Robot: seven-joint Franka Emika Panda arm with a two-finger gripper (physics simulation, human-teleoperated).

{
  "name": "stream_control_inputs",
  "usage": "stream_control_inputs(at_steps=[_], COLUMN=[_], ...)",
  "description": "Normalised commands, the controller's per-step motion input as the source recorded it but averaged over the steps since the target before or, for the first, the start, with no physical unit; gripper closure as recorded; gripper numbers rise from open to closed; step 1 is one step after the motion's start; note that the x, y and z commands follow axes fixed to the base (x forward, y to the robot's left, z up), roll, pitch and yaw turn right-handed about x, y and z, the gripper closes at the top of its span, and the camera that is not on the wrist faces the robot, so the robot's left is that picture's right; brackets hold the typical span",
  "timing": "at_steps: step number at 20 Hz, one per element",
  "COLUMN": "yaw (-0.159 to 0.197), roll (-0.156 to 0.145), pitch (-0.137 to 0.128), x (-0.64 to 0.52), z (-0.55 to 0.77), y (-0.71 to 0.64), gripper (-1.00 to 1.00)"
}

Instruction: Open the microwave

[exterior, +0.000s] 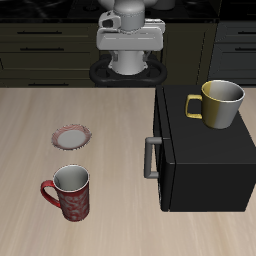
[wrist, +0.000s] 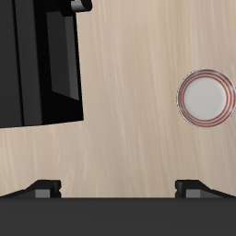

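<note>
One job here: I'm hanging my gripper (wrist: 118,189) high near the table's back, fingers spread wide w/ nothing between them, so I'm getting a clear look down. The microwave (exterior: 205,150) is sitting on the right side, door prob. shut, its handle (exterior: 151,158) facing the bare middle for approach.

no readable text, labels or numbers anywhere.

Bare table (exterior: 120,120) lies open before the microwave (exterior: 205,160) handle (exterior: 150,158). Plate (exterior: 72,136) and red mug (exterior: 70,193) stand at the handle's nine o'clock, well apart.
</note>
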Motion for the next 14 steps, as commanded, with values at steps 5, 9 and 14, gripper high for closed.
stream_control_inputs(at_steps=[5, 9, 14], yaw=[0.023, 0.027, 0.051], roll=[-0.036, -0.004, -0.006], pitch=[-0.021, -0.030, -0.024], x=[0.11, 0.10, 0.16], z=[0.10, 0.10, 0.12], y=[-0.11, -0.06, -0.04], gripper=[-1.00, -1.00, -1.00])
